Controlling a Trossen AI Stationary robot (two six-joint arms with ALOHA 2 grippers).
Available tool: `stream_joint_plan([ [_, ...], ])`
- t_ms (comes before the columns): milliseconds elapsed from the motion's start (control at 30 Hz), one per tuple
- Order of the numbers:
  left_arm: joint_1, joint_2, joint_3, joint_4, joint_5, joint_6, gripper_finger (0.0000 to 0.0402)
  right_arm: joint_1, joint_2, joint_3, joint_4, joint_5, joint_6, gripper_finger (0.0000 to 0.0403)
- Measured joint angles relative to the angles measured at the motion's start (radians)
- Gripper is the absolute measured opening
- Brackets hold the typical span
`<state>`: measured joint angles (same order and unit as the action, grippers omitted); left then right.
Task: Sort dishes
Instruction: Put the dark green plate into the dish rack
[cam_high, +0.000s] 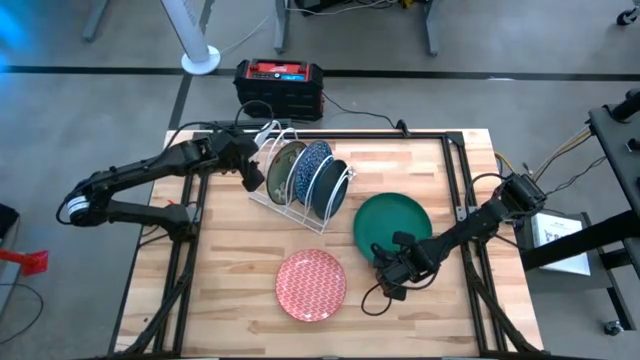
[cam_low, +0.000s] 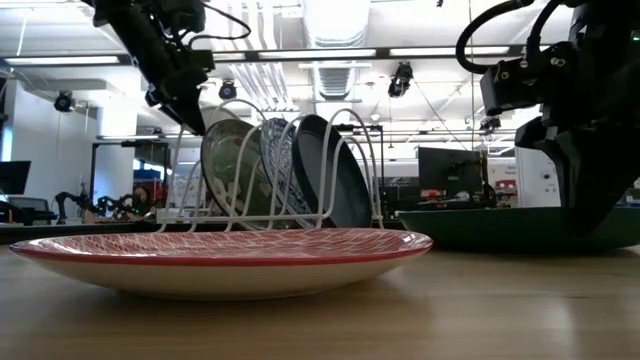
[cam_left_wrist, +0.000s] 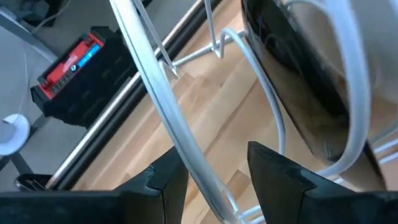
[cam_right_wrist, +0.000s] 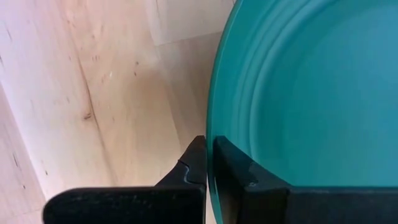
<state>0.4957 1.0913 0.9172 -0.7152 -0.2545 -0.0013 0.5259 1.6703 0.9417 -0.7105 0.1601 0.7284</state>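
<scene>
Overhead, left to right on a wooden surface (cam_high: 230, 300). Left end effector (cam_high: 250, 178) sits at the 9 o'clock end of the white wire rack (cam_high: 275, 205), fingers spread partway w/ a rack wire running between them; it holds nothing. The rack stands near centre, toward 12 o'clock, w/ three plates upright: greyish-brown plate (cam_high: 283, 170), blue patterned plate (cam_high: 310, 170), dark plate (cam_high: 331, 186). Red patterned plate (cam_high: 311, 285) lies flat at 6 o'clock. Green plate (cam_high: 392, 225) lies flat at approx. 3 o'clock of centre. Right end effector (cam_high: 390, 278) is at that plate's 7 o'clock edge, fingers pressed together on the rim, pinching it.

Step in hand, as I judge it: closing the left fingers on the rack wire to turn the rack, while the right hand stays still at the green plate's rim. To do it well, keep the wire between the fingers, grip it firmly, then turn the rack gently so the plates stay in their slots, clear of the right arm.

Views differ: right wrist cam shows the rim between the fingers, which overhead can't resolve. Left wrist cam shows the wire between its fingers. Table-level cam shows the racked plates leaning, the red plate flat in front.
</scene>
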Motion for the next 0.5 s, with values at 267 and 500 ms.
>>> stream_joint_plan([
  [267, 0.000, 0.008, -0.007, -0.006, -0.009, -0.070, 0.0048, 0.001, 0.000, 0.000, 0.005, -0.003, 0.006, 0.0001],
  [500, -0.004, 0.004, -0.008, -0.009, 0.013, -0.132, 0.0009, 0.016, 0.000, 0.000, 0.010, 0.000, 0.045, 0.0000],
])
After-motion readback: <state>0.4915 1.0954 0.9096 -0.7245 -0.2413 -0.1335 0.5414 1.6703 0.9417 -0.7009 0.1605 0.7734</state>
